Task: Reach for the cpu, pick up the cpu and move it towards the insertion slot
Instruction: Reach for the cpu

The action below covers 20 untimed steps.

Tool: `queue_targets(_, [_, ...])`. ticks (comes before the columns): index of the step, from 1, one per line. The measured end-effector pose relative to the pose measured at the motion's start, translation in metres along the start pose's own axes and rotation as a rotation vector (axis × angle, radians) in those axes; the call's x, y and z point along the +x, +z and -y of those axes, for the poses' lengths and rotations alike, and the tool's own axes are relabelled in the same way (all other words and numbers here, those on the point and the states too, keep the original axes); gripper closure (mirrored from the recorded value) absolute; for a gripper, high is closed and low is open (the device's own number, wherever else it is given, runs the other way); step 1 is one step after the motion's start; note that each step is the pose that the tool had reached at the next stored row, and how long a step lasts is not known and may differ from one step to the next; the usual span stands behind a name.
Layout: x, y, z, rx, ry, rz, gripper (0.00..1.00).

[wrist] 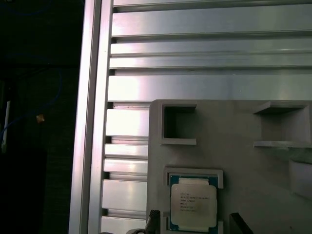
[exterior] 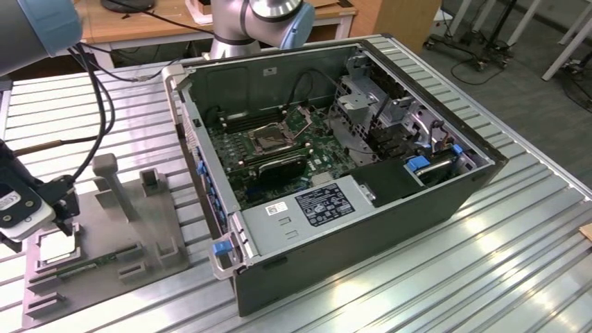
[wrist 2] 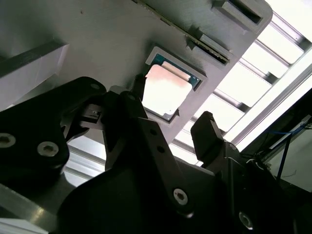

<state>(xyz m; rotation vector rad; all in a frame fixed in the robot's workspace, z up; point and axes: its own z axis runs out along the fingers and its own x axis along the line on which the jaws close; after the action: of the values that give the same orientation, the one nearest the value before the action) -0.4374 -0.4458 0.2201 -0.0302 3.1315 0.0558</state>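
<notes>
The cpu (exterior: 57, 247) is a small silver square lying in a recess of the grey fixture plate (exterior: 138, 229) at the exterior view's left. My gripper (exterior: 41, 225) hangs directly over it, open. In the first wrist view the cpu (wrist: 192, 202) lies between two dark fingertips (wrist: 153, 220) that stand apart on either side of it. The second wrist view shows the cpu (wrist 2: 165, 90) just beyond the black fingers (wrist 2: 208, 129). The insertion slot (exterior: 274, 139) sits on the green motherboard inside the open computer case, far from the gripper.
The open black computer case (exterior: 370, 229) lies on the slatted aluminium table (exterior: 518, 236). Grey uprights (exterior: 109, 182) rise from the fixture plate, and a memory stick (exterior: 93, 262) lies in it. Cables (exterior: 102, 118) hang near the arm. The table's edge (wrist: 90, 122) runs close to the plate.
</notes>
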Motion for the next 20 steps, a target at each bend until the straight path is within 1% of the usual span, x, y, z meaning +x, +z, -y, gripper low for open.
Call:
queue_targets(2, [0.0000, 0.0019, 0.0000, -0.0002, 0.000, -0.0001, 0.35])
queue_targets(6, [0.0001, 0.0080, 0.0003, -0.0022, 0.000, -0.0002, 0.35])
queue_targets(13, [0.0002, 0.0202, 0.0007, -0.0101, 0.000, 0.0000, 0.35])
queue_targets(20, [-0.0005, 0.0256, 0.0009, -0.0116, 0.000, 0.0001, 0.35])
